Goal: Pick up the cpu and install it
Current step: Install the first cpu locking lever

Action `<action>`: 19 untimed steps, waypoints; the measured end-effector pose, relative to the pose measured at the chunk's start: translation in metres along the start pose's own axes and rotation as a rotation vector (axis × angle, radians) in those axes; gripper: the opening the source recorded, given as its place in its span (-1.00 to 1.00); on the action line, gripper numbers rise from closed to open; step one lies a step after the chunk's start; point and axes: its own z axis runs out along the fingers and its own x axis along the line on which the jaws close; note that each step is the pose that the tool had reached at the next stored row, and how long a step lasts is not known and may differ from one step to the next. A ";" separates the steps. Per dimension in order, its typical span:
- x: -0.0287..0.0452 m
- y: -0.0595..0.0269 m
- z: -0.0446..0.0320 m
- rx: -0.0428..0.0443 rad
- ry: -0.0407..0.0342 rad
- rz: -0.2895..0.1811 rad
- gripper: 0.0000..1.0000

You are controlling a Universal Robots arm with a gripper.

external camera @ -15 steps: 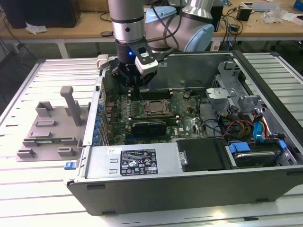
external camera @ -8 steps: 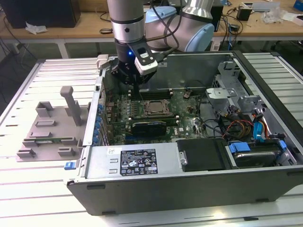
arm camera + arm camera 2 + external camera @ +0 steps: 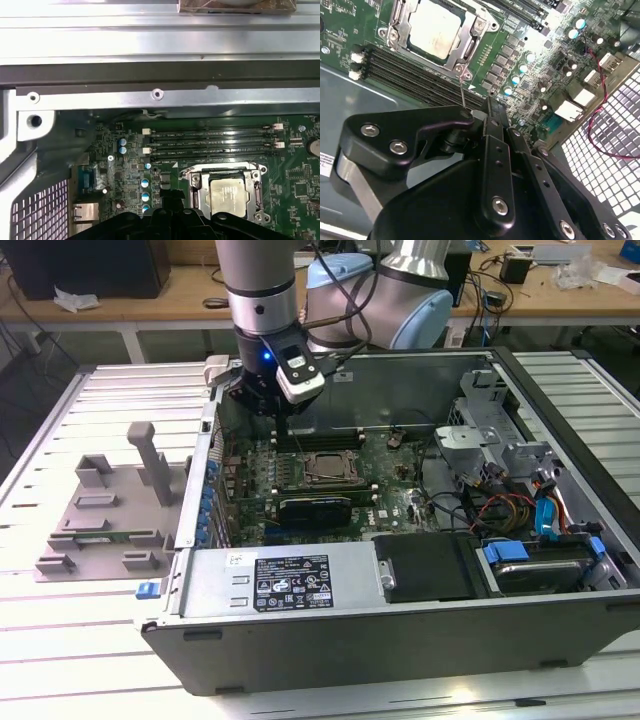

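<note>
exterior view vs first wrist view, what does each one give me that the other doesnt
Exterior view's own: the grey fixture beside the case, the black card, the coloured cables. First wrist view's own: the perforated case wall, the blue capacitors. Shared: the cpu lying in its socket, the memory slots, and the gripper near the socket.

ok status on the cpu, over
gripper shut, over the memory slots beside the socket. cpu lying in the socket. the socket's thin raised lever between them.
</note>
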 end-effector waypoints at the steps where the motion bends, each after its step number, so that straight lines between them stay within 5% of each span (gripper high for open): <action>1: 0.0002 -0.0001 0.0003 -0.0003 0.0003 -0.004 -0.79; 5: 0.0005 -0.0002 0.0023 -0.0162 0.0056 -0.061 -0.79; 8: 0.0005 -0.0002 0.0028 -0.0359 0.0076 -0.082 -0.79; 12: 0.0005 -0.0003 0.0034 -0.0847 0.0094 -0.108 -0.79; 15: -0.0008 -0.0003 0.0037 -0.0883 0.0097 -0.111 -0.79; 19: -0.0257 -0.0005 0.0055 -0.0882 0.0111 -0.111 -0.79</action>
